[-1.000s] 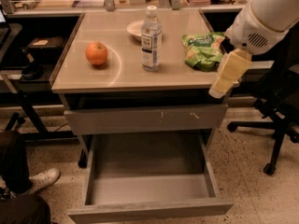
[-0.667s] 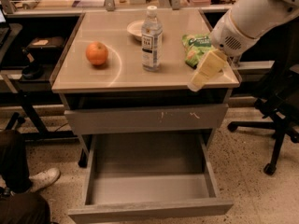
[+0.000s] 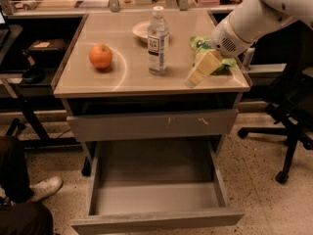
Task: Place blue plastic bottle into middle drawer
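On the beige tabletop (image 3: 122, 80), middle, towards the front: 1 clear slim plastic water bottle (image 3: 158, 40) with a white screw cap and a white-and-dark label band, upright, standing free.

Count on the tabletop:
- 1 bottle.
- 1 round orange fruit (image 3: 100, 56), left of the bottle and well apart.
- 1 shallow white bowl (image 3: 141, 31), just behind the bottle.
- 1 crumpled green snack bag (image 3: 201, 45), to its right.

The pale yellow tool (image 3: 194, 77), on a white arm (image 3: 254, 18) entering from the upper right, hangs over the right front of the tabletop, in front of the green bag and apart from the bottle. Released or clenched: cannot tell.

Below are 2 grey drawers. The upper grey drawer front with pale scratches (image 3: 151, 125) is pushed in. The wide shallow grey drawer (image 3: 156, 222) beneath it is pulled out, its smooth grey inside exposed.
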You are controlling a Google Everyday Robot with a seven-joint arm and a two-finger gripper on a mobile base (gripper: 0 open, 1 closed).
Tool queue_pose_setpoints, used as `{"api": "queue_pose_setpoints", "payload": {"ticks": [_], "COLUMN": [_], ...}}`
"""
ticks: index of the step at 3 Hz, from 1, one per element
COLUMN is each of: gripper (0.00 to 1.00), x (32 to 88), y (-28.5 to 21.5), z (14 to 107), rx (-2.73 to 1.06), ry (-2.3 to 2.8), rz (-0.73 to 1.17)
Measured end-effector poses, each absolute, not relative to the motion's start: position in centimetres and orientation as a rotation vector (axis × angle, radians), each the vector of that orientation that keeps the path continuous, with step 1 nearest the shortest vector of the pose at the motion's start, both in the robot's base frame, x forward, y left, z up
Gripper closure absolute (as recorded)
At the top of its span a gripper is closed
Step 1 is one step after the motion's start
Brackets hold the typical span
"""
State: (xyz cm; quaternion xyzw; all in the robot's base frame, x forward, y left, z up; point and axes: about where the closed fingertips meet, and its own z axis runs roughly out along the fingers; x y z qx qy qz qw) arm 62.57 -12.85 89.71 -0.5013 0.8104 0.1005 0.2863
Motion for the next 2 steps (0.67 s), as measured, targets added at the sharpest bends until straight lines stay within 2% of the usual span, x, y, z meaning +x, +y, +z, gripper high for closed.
{"api": "queue_pose_setpoints", "payload": {"ticks": [1, 2], "gripper": [0.0, 0.0], "x": [62.5, 64.9], "y": [-12.8, -10.5], "z": [89.6, 90.2], "rx": [-1.342, -1.346], "ry": [2.142, 2.039], "rz": [0.283, 0.293]}}
